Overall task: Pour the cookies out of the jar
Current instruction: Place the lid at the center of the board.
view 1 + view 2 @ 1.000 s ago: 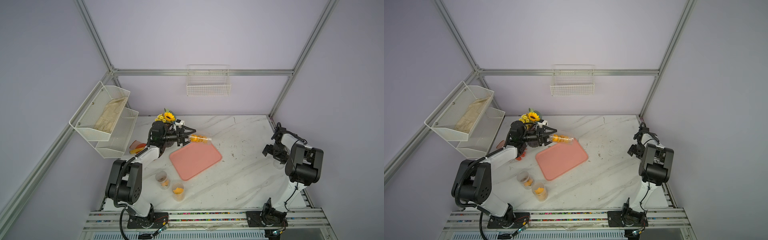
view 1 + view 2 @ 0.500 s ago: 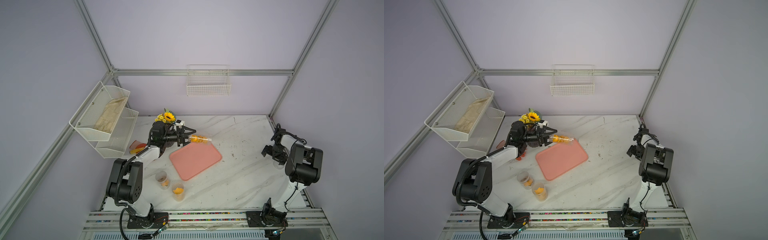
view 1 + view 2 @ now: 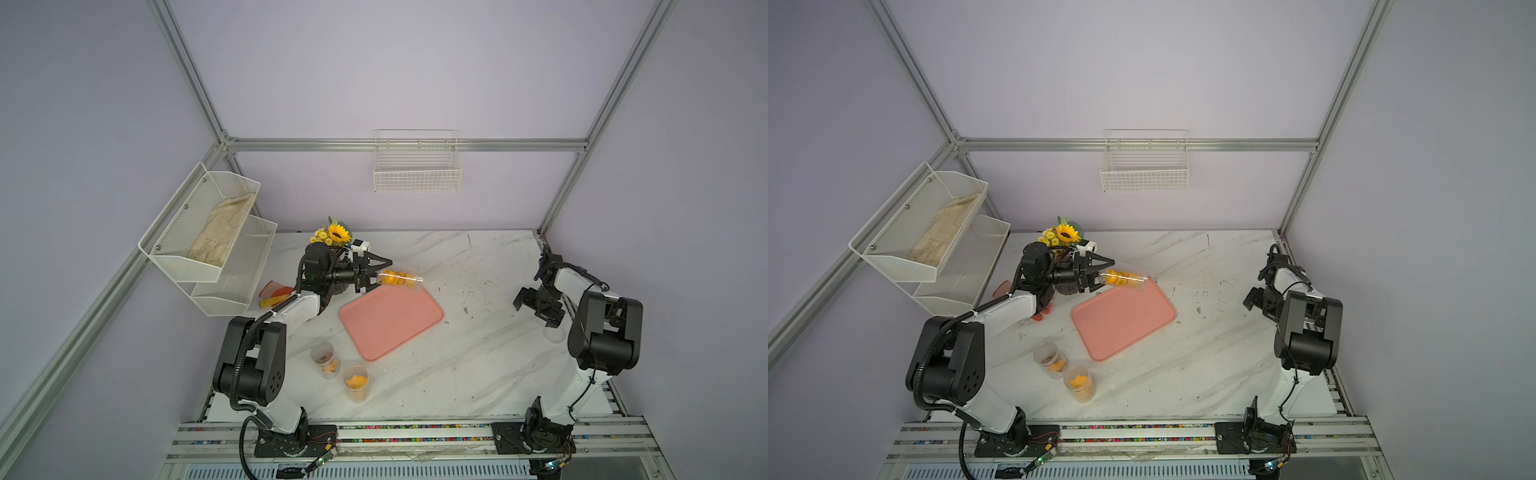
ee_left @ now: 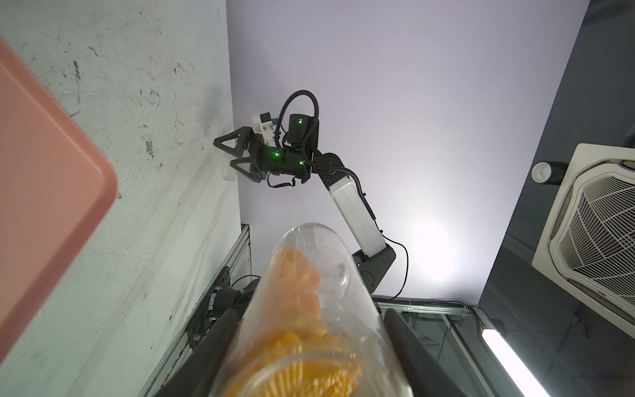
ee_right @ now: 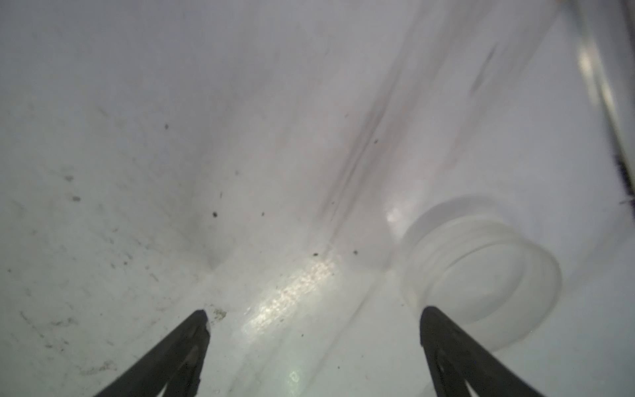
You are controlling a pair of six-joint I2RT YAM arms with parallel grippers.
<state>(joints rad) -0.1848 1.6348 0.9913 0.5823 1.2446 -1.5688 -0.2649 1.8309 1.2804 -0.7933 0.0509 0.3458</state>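
In a top view, clenching the clear plastic jar (image 3: 413, 281) of flat orange cookies (image 3: 395, 277) by its base in the left gripper (image 3: 381, 274), long axis near level, mouth by the far edge of the pink plastic tray (image 3: 390, 328); from the left wrist, showing cookies heaped short of the rim, mouth aimed toward the other arm; from the right wrist, showing the right gripper (image 5: 313, 311) splayed and empty, well apart.

The left arm (image 3: 286, 313) stretches forward from its base, forearm rising to a wrist rolled sideways. The left gripper (image 3: 376, 277) lies roughly level, pointing toward the robot's right, and its 2 fingers (image 4: 407, 343) are clamped on the jar (image 3: 405, 280). The right arm (image 3: 598, 328) is folded, elbow high. The right gripper (image 5: 314, 314) hangs low over the surface (image 3: 478, 353), with its 2 fingers (image 5: 192, 337) spread wide around nothing.
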